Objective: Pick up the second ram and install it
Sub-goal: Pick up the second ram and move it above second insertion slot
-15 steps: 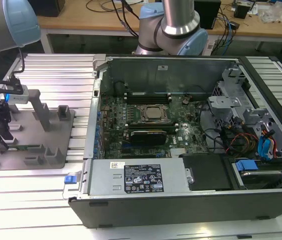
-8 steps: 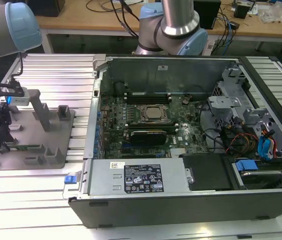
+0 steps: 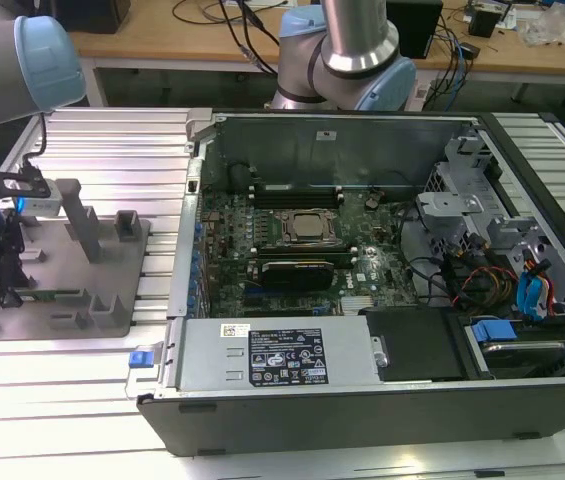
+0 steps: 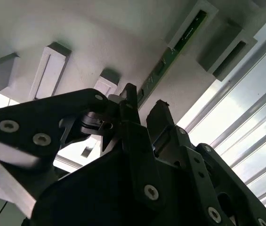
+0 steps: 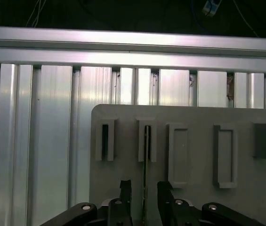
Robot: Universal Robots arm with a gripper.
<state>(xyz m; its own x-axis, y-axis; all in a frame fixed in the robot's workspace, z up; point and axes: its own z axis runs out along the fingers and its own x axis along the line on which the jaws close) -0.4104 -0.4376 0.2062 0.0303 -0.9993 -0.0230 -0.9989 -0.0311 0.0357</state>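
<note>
On the exterior view's right, an open computer case [image 3: 362,410] with the main board [image 3: 224,240] lying flat inside. Just beside it on the exterior view's left, a grey holder plate [image 3: 102,262] with slotted posts. Over that plate, the gripper [image 5: 144,190] with fingers [image 5: 125,195] spread and pinching nothing, straddling the second ram [image 4: 173,52]. Standing on edge in one slotted post, long axis running straight out from the gripper and in line with the gap, one finger on each side, seemingly not touching.
</note>
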